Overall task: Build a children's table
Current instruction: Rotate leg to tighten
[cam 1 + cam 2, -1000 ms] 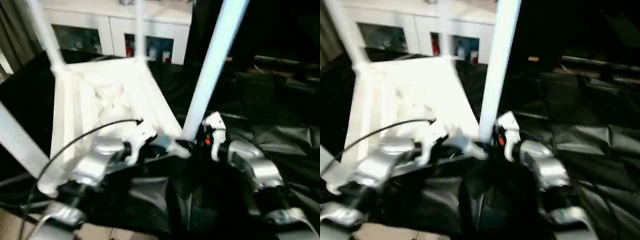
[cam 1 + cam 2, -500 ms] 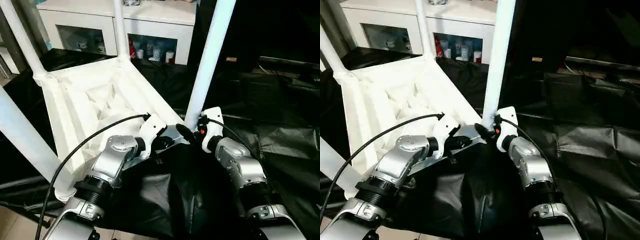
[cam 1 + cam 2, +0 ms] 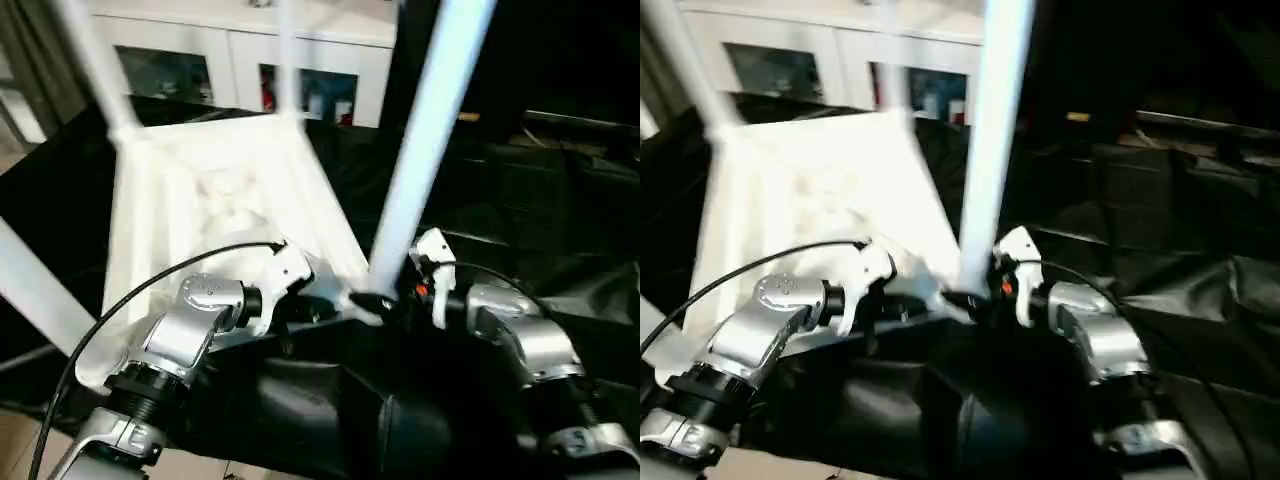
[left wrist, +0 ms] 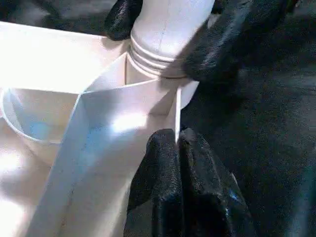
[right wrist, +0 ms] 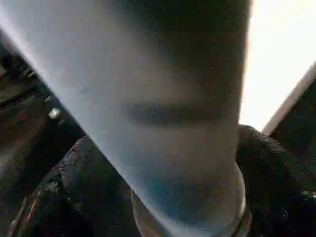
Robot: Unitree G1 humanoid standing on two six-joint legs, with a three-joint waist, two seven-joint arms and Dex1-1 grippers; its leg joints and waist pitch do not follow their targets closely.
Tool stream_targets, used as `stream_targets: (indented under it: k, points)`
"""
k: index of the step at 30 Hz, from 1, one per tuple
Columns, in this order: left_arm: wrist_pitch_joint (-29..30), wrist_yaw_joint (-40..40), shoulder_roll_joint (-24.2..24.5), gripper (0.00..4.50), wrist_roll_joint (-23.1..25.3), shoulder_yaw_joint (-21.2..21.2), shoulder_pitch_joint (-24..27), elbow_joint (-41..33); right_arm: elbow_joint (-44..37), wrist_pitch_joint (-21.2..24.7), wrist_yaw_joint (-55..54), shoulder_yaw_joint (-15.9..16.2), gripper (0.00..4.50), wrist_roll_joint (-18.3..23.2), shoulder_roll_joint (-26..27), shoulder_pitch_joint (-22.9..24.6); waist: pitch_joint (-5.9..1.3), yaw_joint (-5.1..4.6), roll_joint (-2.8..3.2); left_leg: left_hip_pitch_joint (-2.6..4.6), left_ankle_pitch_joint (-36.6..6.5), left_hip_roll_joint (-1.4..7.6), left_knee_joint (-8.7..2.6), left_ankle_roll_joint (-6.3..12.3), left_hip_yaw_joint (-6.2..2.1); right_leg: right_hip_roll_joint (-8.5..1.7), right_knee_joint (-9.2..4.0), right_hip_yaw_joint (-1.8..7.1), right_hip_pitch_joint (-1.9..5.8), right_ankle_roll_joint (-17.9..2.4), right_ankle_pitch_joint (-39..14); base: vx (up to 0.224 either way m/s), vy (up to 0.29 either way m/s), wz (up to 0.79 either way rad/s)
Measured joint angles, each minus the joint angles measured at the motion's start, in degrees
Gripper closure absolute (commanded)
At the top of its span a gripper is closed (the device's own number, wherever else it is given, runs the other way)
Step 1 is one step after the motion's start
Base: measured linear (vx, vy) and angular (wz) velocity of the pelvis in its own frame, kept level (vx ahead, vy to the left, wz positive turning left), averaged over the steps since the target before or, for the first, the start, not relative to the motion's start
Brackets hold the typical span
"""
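The children's table [image 3: 220, 190] lies upside down on the black drape, with several white legs pointing up. My left gripper [image 4: 176, 136] is shut on the thin rim wall at the near right corner, beside the leg socket. The near right leg [image 3: 420, 150] rises from that corner. My right gripper [image 3: 385, 298] straddles this leg's base, jaws open. One of its black fingers [image 4: 222, 49] stands on each side of the ribbed collar. In the right wrist view the leg [image 5: 163, 98] stands between the two fingers [image 5: 64, 192].
The work table's black drape [image 3: 560, 200] lies in folds to the right and in front. A white glass-door cabinet [image 3: 330, 60] stands behind. A black cable [image 3: 130, 300] loops over my left forearm. Floor [image 3: 30, 440] shows past the near left edge.
The head camera has hardly moved, so the background looks much the same. Both grippers stay at the same table corner. The right jaws stand a little wider around the leg.
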Motion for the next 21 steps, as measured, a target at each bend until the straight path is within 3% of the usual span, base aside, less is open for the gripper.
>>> stream_targets:
  k: [8, 15, 21]
  points:
    - [-0.24, -3.53, 1.47, 4.50, -0.45, -1.25, 0.04, -0.92, -1.43, 0.67, 5.45, 1.93, 1.08, 0.76, -3.43, 0.42, 0.08, 0.31, -0.15, 0.00, 0.01, 0.01, 0.09, 0.00, 0.01, 0.00, 0.11, -0.01, 0.00, 0.00, 0.00, 0.000, 0.000, 0.00]
    - [-0.24, -4.24, 2.01, 4.50, -0.96, -1.35, 0.17, -1.08, -1.55, 0.99, 5.70, 2.12, 1.73, 0.71, -3.50, 0.38, 0.16, 0.38, -0.34, -0.01, 0.01, 0.02, 0.22, 0.01, 0.01, 0.00, 0.24, 0.00, -0.01, 0.00, 0.00, 0.000, 0.000, 0.00]
    - [-0.23, -3.50, 1.85, 4.50, -0.87, -1.35, 0.44, -1.35, -1.95, 0.69, 4.80, 1.96, 1.85, 0.72, -2.78, 1.05, 0.15, 0.53, -0.37, 0.03, 0.01, 0.02, 0.35, 0.00, 0.01, -0.01, 0.46, 0.01, -0.01, 0.00, 0.00, 0.000, 0.000, 0.00]
